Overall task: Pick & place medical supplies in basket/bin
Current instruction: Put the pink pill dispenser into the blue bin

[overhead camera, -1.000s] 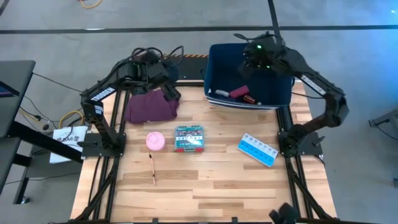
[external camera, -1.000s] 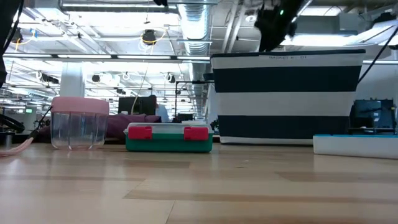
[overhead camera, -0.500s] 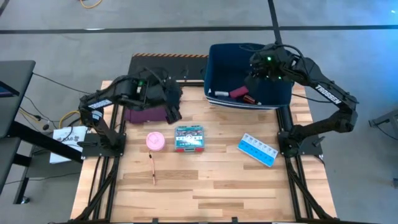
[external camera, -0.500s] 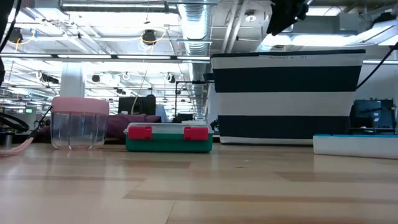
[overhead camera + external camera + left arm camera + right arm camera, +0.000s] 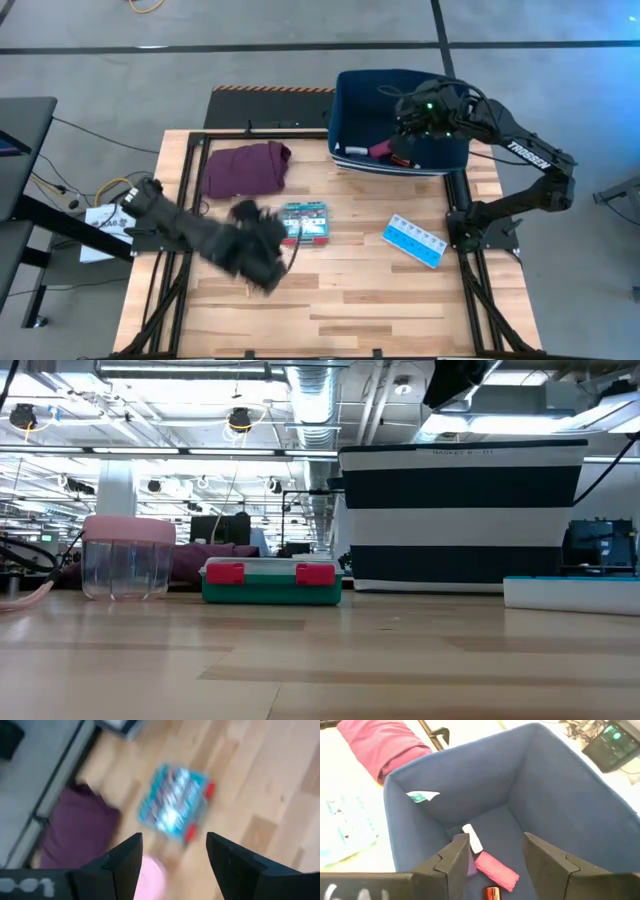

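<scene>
Two supplies lie loose on the wooden desk [image 5: 380,300]: a teal rectangular box [image 5: 305,222], long axis across the desk, and a blue-white pill organizer [image 5: 414,240], angled, with bare wood around it. Inside the navy-blue fabric bin [image 5: 350,110], the right wrist view shows a maroon roll [image 5: 496,871] and white packet [image 5: 472,837] the low view hides. Right gripper [image 5: 492,851] hovers over the bin, fingers [image 5: 547,857] spread, empty. Left fingers [image 5: 231,860] spread, empty, above the box.
</scene>
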Motion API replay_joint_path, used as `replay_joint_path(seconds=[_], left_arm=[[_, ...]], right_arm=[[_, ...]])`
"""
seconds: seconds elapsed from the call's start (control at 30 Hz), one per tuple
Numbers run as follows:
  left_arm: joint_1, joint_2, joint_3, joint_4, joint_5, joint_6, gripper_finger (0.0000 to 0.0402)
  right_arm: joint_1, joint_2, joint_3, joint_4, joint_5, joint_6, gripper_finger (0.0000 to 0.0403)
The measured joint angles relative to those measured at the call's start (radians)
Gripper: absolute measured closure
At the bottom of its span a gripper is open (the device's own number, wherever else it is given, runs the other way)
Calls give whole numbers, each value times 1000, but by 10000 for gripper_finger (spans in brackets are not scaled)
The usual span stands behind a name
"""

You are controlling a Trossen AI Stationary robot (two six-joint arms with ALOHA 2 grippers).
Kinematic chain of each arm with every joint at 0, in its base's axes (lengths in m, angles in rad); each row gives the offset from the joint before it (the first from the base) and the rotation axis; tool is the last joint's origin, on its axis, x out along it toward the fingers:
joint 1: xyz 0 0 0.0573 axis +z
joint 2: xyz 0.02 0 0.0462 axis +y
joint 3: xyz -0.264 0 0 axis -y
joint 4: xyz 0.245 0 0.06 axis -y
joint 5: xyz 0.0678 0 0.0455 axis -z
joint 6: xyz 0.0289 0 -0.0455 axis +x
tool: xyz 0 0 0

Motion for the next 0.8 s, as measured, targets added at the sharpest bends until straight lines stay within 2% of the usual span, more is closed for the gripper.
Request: replay_joint_path(seconds=[0.17,0.3,0.4,0.57,0.8], left_arm=[[-147,0,-214,-1,7,-439,191],[-184,0,-366,1,69,-636,191],[-198,0,-495,18,127,-743,191],[-233,0,-704,163,189,-898,191],[-236,0,-909,302,185,-1065,191]], right_arm=[[25,1,0,0,0,6,230],[50,1,0,0,0,35,232],[72,1,0,0,0,41,234],[97,1,0,1,0,34,234],[109,1,0,1,0,34,238]])
